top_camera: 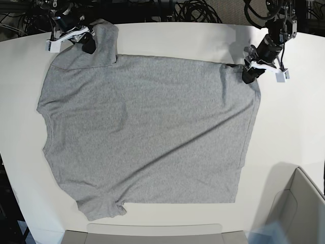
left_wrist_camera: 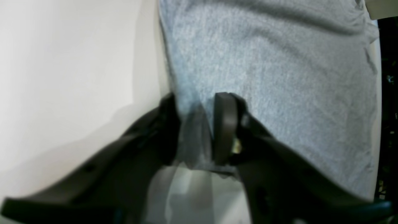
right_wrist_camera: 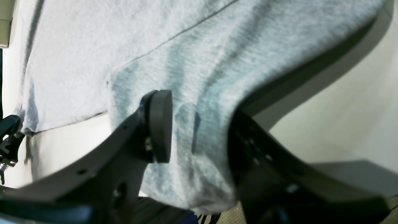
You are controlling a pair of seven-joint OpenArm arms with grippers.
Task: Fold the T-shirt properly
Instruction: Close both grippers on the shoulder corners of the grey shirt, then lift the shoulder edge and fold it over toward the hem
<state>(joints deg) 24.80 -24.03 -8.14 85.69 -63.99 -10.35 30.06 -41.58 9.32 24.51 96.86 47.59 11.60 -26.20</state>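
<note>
So far my left hand point(left_wrist_camera: 196, 124) and right hand point(right_wrist_camera: 200, 124) straddle edges of the mostly spread shirt point(top_camera: 147, 127) on the bench point(top_camera: 299, 122), grip unclear; apparently most folding remains.

The left claw point(left_wrist_camera: 196, 133) points down, its fingers parted. The right claw point(right_wrist_camera: 199, 130) also reaches downward, fingers parted. Both arms stand well apart, one on each side.

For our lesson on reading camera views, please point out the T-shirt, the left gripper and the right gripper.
T-shirt point(top_camera: 152, 127): base view, middle of the grey cloth.
Left gripper point(left_wrist_camera: 196, 130): left wrist view, between its fingertips.
Right gripper point(right_wrist_camera: 199, 127): right wrist view, between its fingertips.
</note>
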